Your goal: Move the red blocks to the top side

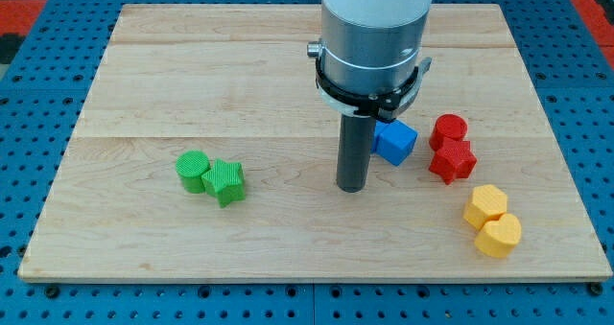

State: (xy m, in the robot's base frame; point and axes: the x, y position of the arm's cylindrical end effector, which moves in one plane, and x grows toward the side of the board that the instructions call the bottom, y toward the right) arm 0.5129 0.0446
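Two red plastic blocks, a cylinder [448,129] touching a star-like one [452,159], sit at three o'clock on the wooden counter [173,85]. No claw here; my tip [352,187] stands left, so I should approach from nine o'clock.

My tip [352,187] just left of blue block [395,141]

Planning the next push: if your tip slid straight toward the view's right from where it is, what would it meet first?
Probably the red star-shaped block, level with my tip. The blue block sits slightly higher and would likely be missed.
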